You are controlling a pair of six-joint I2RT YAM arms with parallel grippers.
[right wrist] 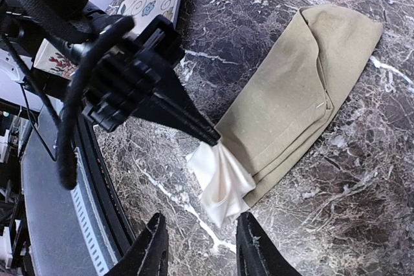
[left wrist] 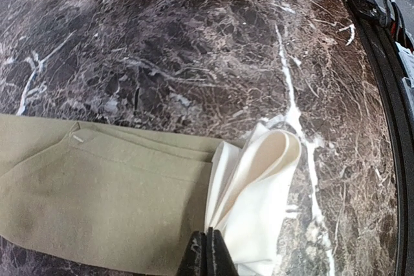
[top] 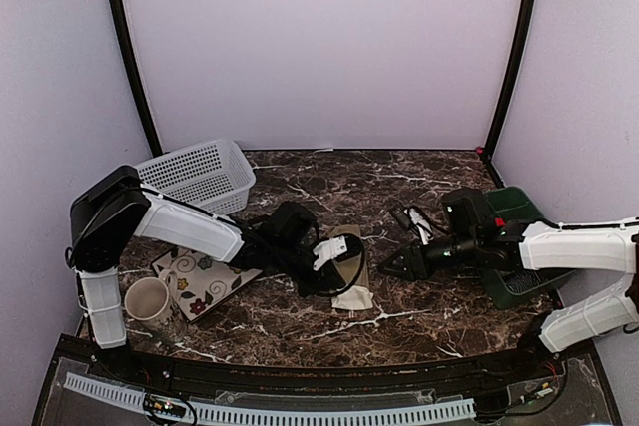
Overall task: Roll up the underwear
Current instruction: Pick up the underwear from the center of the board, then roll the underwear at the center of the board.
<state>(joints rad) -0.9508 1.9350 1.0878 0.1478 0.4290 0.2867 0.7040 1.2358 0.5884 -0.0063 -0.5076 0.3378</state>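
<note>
The olive-khaki underwear (top: 349, 244) lies folded flat in a long strip on the marble table, its cream waistband (top: 355, 297) bunched at the near end. My left gripper (top: 337, 281) is shut on the cloth at the seam where olive meets cream. The left wrist view has its tips (left wrist: 207, 238) pinching that seam, with the olive cloth (left wrist: 97, 192) on the left and the cream folds (left wrist: 259, 185) on the right. My right gripper (right wrist: 200, 224) hovers open just short of the cream end (right wrist: 223, 179), touching nothing; it sits right of the garment in the top view (top: 385, 268). No pink garment shows.
A white mesh basket (top: 200, 175) stands at the back left. A floral plate (top: 205, 281) and a cream mug (top: 148, 298) lie near the left arm's base. A dark green bin (top: 519, 246) sits at the right.
</note>
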